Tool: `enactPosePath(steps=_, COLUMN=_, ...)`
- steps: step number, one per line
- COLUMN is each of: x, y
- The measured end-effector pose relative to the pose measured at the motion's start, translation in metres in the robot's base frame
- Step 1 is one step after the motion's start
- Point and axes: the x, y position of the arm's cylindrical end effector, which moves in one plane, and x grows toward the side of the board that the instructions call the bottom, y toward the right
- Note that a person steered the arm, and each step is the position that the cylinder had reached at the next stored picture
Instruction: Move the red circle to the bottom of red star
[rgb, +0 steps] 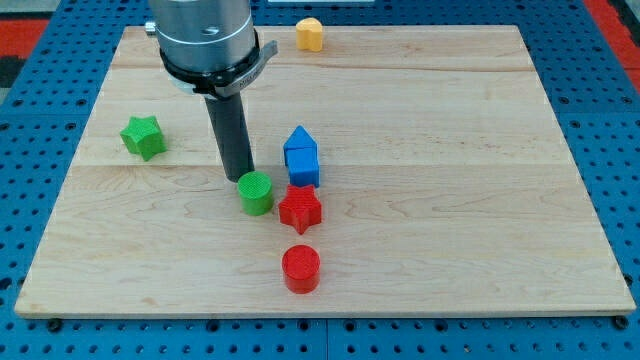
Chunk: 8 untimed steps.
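Note:
The red circle (300, 268) lies on the wooden board (450, 200) near the view's bottom, a short gap below the red star (299, 209). My tip (238, 177) stands at the upper left edge of the green circle (256, 193), touching or nearly touching it. The green circle sits just left of the red star. My tip is up and to the left of both red blocks.
A blue cube and a blue triangle stand just above the red star. A green star (143, 136) lies at the view's left. A yellow block (310, 34) sits at the board's top edge. The arm's grey body (205, 40) hangs over the upper left.

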Motion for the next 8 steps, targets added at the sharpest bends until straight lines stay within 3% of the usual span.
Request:
enactPosePath(steps=3, x=0.089, y=-0.019)
enactPosePath(steps=5, x=0.156, y=-0.002)
enactPosePath(steps=8, x=0.157, y=0.052)
